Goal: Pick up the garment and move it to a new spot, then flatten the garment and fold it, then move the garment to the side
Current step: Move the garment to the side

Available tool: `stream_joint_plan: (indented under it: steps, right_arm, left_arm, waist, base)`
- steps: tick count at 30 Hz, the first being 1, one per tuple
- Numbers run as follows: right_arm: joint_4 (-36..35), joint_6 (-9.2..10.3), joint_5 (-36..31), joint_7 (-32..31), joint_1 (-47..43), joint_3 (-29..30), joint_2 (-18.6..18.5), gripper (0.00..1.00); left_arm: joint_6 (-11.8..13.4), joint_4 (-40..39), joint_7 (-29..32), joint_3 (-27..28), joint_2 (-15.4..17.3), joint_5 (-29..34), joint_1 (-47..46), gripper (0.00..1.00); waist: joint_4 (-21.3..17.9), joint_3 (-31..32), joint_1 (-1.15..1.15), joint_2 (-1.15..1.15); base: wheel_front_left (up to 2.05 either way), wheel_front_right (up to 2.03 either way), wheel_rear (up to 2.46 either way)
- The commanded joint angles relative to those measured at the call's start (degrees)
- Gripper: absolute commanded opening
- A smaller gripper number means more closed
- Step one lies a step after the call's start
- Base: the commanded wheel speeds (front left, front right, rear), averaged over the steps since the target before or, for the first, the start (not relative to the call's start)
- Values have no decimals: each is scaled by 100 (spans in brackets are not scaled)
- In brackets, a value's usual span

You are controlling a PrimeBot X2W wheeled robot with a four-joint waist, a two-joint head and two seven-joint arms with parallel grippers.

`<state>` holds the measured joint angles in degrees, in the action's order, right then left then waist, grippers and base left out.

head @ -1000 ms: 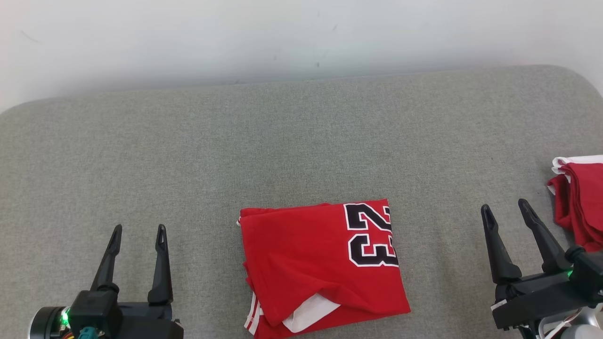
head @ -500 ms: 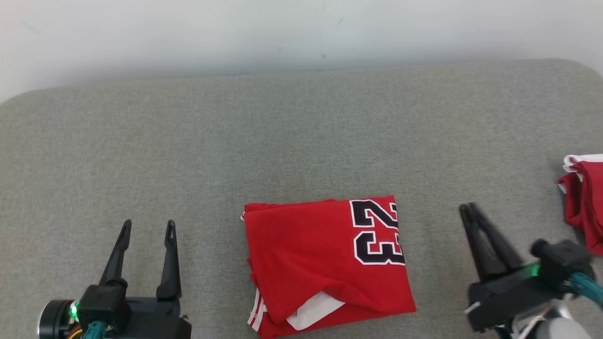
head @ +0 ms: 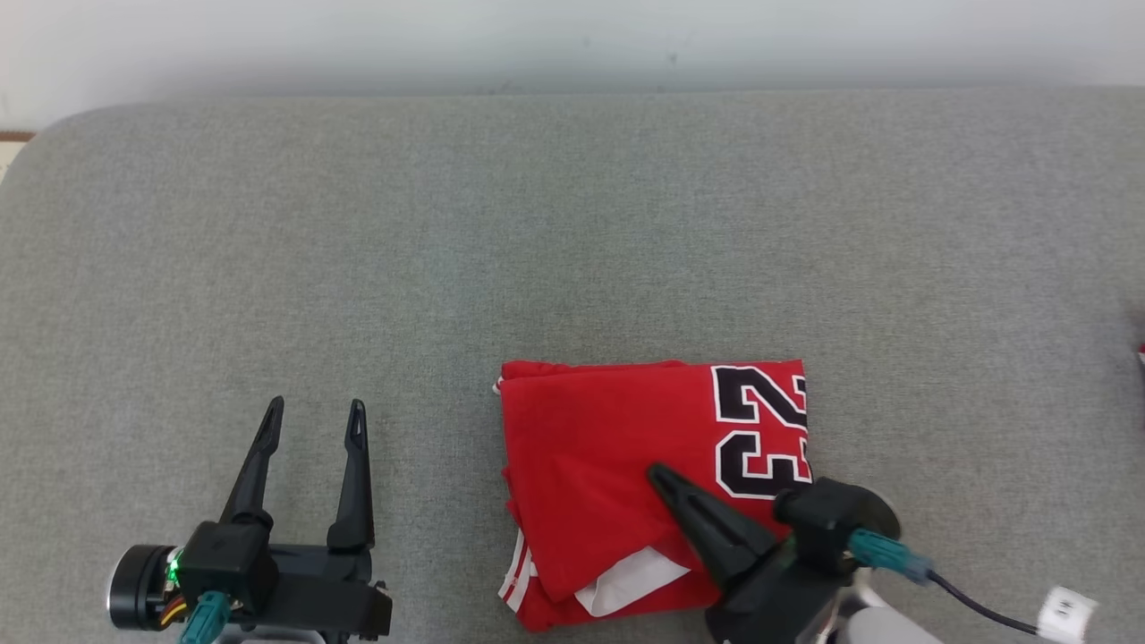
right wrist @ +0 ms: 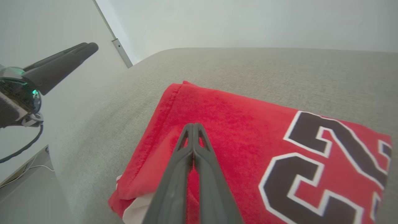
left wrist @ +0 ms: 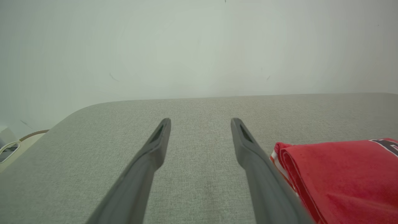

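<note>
- lying on the grey fabric-covered surface (head: 572,224), the red folded fabric jersey (head: 617,447) is found near the front edge, right of centre in the head view.
- a black, white-edged "23" is shown on its right part, and a white inner layer and white stripes are exposed at its near left corner.
- the right end effector (head: 660,474) is clenched, its two dark fingers pressed together with nothing caught between them.
- its tip is placed over the red cloth, left of the number; whether the cloth is touched cannot be told.
- the left end effector (head: 315,410) is released, its fingers spread wide over bare surface, apart from the jersey's left edge.
- in the left wrist view, the jersey's folded edge (left wrist: 281,155) is seen just beside one finger.
- a pale plain wall (head: 572,36) is seen behind the surface.
</note>
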<state>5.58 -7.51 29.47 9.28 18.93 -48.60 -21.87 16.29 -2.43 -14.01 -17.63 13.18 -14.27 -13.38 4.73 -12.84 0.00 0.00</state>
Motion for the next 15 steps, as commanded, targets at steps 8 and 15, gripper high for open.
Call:
stream_joint_plan:
  steps: [8,15]
  right_arm:
    - [783,5,431,204,601,-1079,83,0]
    - [1169,4,756,309,987,-2000,136,0]
  left_arm:
    - [-6,83,-69,-23,-52,12,-137,100]
    - [-29,138,-85,-31,-85,15,-199,100]
  waist:
    - [118,-183,0,0]
    - [130,-253,0,0]
  base:
    - [0,0,0]
    - [0,0,0]
